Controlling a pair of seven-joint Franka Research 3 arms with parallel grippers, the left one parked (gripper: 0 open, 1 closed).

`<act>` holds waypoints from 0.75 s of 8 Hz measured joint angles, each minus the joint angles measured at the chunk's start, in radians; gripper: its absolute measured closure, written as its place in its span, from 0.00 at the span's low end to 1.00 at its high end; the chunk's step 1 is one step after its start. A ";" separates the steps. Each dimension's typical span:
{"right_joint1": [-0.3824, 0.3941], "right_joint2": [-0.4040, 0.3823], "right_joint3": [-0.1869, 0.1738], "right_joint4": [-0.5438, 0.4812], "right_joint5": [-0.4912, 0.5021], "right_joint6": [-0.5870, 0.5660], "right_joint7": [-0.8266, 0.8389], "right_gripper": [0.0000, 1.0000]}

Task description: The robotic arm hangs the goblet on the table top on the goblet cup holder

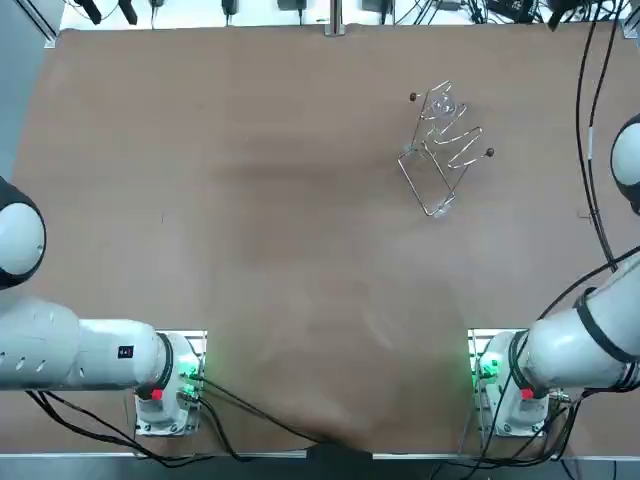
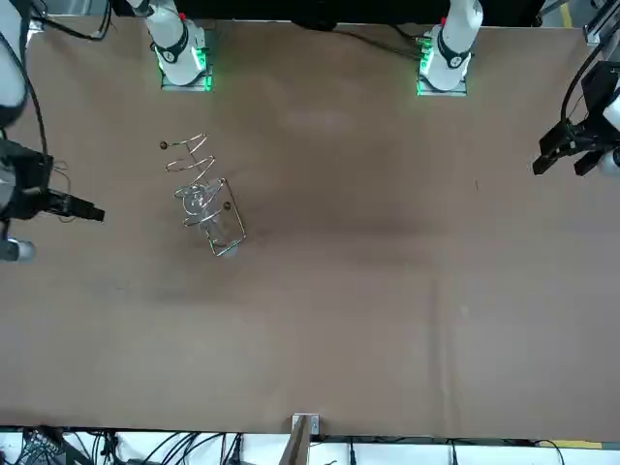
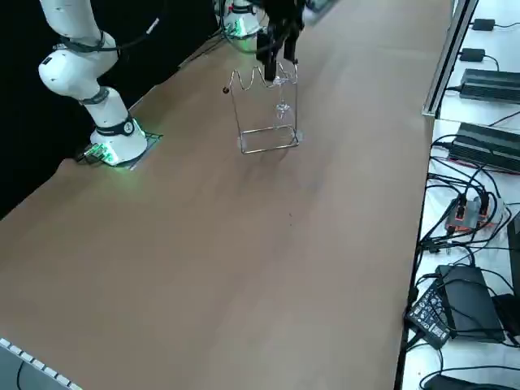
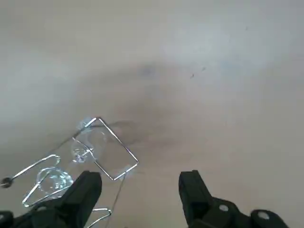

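Right wrist view: the clear glass goblet (image 4: 84, 148) is hanging in the silver wire cup holder (image 4: 117, 140), not resting on the tabletop.
Holder: it is standing upright on the brown table (image 1: 250, 250), on the working arm's side.
Right gripper (image 4: 141, 180): its black fingers are spreading wide and gripping nothing, hovering above and beside the holder.
Progress: the hanging is looking done; I judge nothing is remaining except parking the arm.

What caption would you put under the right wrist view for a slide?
Robot's open right hand hovers over the table near a wire holder with a clear goblet hanging on it.
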 joint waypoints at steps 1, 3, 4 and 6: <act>0.001 -0.012 0.002 0.029 -0.017 -0.019 -0.001 0.00; 0.004 -0.072 0.003 0.024 -0.080 -0.045 -0.017 0.00; 0.008 -0.124 0.003 -0.029 -0.103 -0.041 -0.023 0.00; 0.021 -0.269 0.007 -0.197 -0.115 -0.018 -0.026 0.00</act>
